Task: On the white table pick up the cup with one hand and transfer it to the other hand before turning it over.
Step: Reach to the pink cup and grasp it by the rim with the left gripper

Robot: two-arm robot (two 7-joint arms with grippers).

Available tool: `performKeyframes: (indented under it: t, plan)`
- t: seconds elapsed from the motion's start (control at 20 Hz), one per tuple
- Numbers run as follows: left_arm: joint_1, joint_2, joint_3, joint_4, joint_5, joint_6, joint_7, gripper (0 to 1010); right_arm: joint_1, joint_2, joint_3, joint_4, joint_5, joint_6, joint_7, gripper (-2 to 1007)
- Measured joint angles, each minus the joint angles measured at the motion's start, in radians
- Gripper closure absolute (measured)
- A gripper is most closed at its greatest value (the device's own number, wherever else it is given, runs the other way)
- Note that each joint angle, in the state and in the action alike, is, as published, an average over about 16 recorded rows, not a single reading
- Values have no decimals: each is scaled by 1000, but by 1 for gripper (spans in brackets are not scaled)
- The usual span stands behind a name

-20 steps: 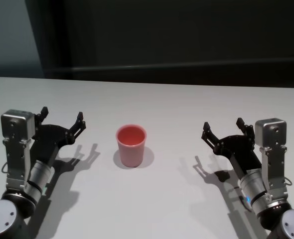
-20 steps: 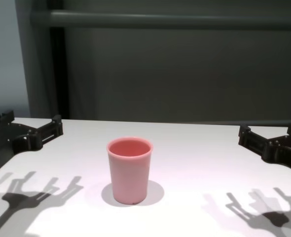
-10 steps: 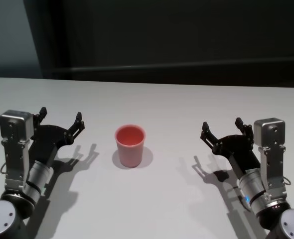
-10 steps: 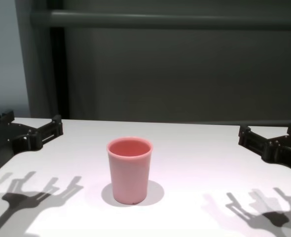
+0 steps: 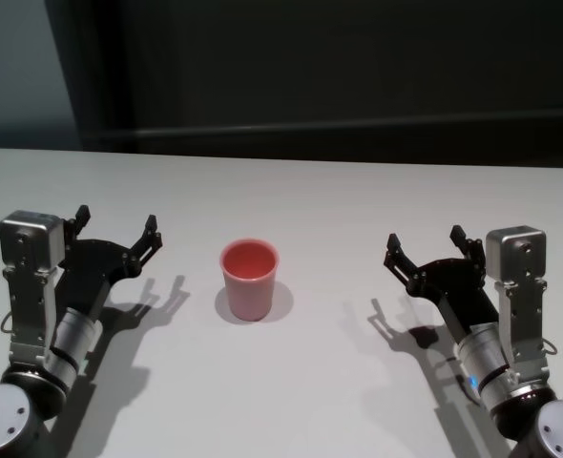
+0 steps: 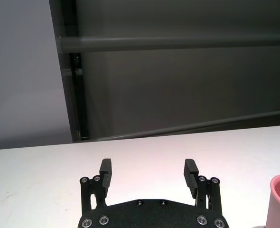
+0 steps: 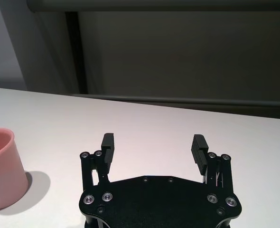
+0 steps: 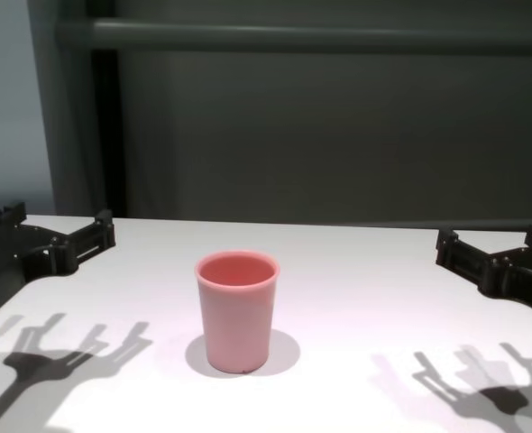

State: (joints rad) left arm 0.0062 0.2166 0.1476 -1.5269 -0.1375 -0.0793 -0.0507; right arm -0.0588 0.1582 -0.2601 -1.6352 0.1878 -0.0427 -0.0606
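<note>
Cup (image 5: 250, 279) upright on table (image 5: 310, 200), between left gripper (image 5: 116, 229) and right gripper (image 5: 427, 246). Both wide open, holding nothing.

Left gripper (image 5: 115, 231): lower left of the head view, raised, fingers spread wide, empty.
Right gripper (image 5: 427, 246): lower right, raised, fingers spread wide, empty.

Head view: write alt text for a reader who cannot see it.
A pink cup stands upright, mouth up, on the white table, midway between two black robot grippers. The left gripper and the right gripper each hover to one side of the cup with fingers spread open, neither touching it. Behind the table is a dark wall.
</note>
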Motion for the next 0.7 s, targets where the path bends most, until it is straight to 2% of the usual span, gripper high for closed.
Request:
performKeyframes:
  t: [0.7]
  plan:
    - [0, 0, 0, 0, 0, 0, 0, 9, 0, 0, 0, 0, 0, 0, 0, 3]
